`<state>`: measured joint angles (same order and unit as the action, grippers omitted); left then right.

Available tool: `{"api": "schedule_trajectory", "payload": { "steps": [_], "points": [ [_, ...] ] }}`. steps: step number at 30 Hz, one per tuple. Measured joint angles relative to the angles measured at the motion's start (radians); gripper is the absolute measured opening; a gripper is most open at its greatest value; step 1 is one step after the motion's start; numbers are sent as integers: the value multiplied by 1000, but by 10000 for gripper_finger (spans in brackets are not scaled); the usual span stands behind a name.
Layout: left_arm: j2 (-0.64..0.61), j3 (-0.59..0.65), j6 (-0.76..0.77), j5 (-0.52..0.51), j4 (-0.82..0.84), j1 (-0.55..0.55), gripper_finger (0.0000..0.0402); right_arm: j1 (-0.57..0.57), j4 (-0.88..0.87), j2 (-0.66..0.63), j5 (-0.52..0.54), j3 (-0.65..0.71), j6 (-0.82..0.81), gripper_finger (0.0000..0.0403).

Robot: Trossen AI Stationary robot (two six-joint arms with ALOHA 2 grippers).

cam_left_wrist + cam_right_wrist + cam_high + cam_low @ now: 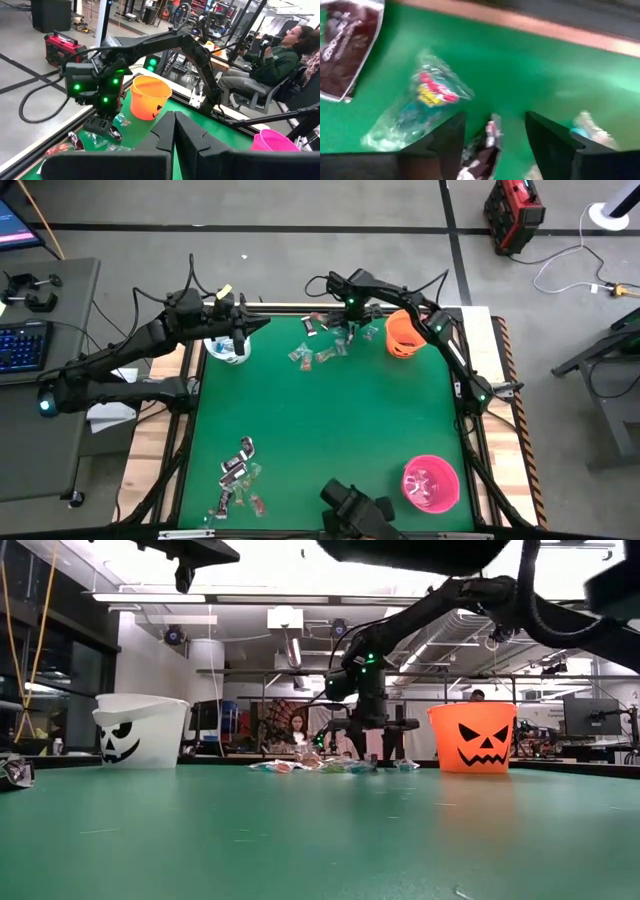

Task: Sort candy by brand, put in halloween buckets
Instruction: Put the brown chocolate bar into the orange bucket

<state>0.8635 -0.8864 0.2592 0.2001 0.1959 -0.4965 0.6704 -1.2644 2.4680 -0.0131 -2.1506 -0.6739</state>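
Note:
The white bucket (226, 350) stands at the far left of the green mat and the orange bucket (405, 333) at the far right. The pink bucket (431, 484) stands near right. My left gripper (174, 131) is shut with nothing between its fingers; it hovers over the white bucket's rim (240, 332). My right gripper (492, 125) is open and points down into the far candy pile (325, 348). Its fingers stand on either side of a small wrapped candy (492, 134) without touching it. Beside that candy lie a clear wrapper (427, 95) and a dark brown one (347, 47).
A second candy pile (240, 476) lies near left on the mat. A camera mount (355, 508) sits at the near edge. A wooden strip (530, 30) borders the mat's far edge just beyond the right gripper. A person (280, 55) sits beyond the table.

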Motion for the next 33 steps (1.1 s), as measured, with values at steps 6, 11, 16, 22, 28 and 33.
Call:
{"api": "schedule_trajectory", "payload": {
  "steps": [6,11,16,22,28,33],
  "points": [
    [0,0,-19,-2,4,0,0,-14,5,-1,-1,-8,80,58],
    [0,0,-34,-3,4,-1,0,-19,-22,-49,6,-48,151,23],
    [0,0,-35,-5,4,-1,0,-16,-45,-156,34,-77,225,8],
    [0,0,-35,-18,3,-1,0,-30,-157,-370,253,-35,285,14],
    [0,0,-35,-72,3,-1,0,-16,-166,-607,388,280,213,8],
    [0,0,-35,-74,3,-1,0,37,26,-832,385,657,123,11]
  ]
}}
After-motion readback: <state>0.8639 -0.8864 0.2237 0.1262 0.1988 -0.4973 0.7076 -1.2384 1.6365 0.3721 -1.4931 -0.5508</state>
